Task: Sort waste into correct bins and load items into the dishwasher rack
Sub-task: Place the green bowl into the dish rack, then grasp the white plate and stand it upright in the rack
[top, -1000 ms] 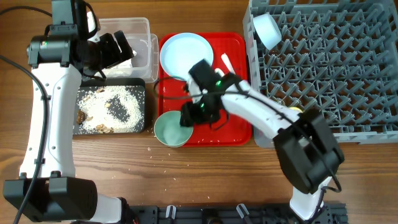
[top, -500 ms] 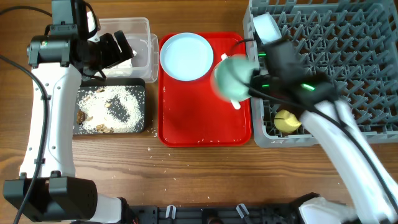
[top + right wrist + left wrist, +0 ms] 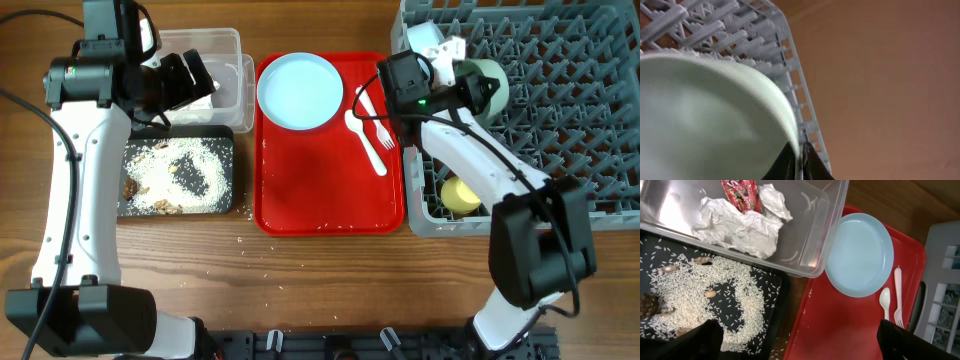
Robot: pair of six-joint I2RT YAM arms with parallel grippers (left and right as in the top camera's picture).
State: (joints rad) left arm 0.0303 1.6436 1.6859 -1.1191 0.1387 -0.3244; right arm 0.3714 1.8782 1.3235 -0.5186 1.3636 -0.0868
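Observation:
My right gripper [image 3: 463,88] is shut on the rim of a pale green bowl [image 3: 488,86], holding it tilted over the far left part of the grey dishwasher rack [image 3: 560,130]. In the right wrist view the two fingers pinch the bowl [image 3: 715,115] at its edge, gripper [image 3: 801,161]. A second bowl [image 3: 426,42] leans in the rack's far left corner, and a yellow cup [image 3: 460,194] sits near its front left. The pale blue plate [image 3: 300,90], white spoon [image 3: 364,140] and fork [image 3: 383,126] lie on the red tray [image 3: 320,200]. My left gripper [image 3: 800,345] is open above the tubs.
The clear tub [image 3: 810,245] holds crumpled napkins [image 3: 740,227] and a red wrapper [image 3: 740,192]. Beside it the black tray [image 3: 228,145] carries rice [image 3: 180,170] and brown scraps. A few grains lie on the wooden table in front of the trays.
The right gripper closed on the bowl at the red tray's front left and carried it right and back over the rack. The fork and spoon are now uncovered. The left arm stayed still.

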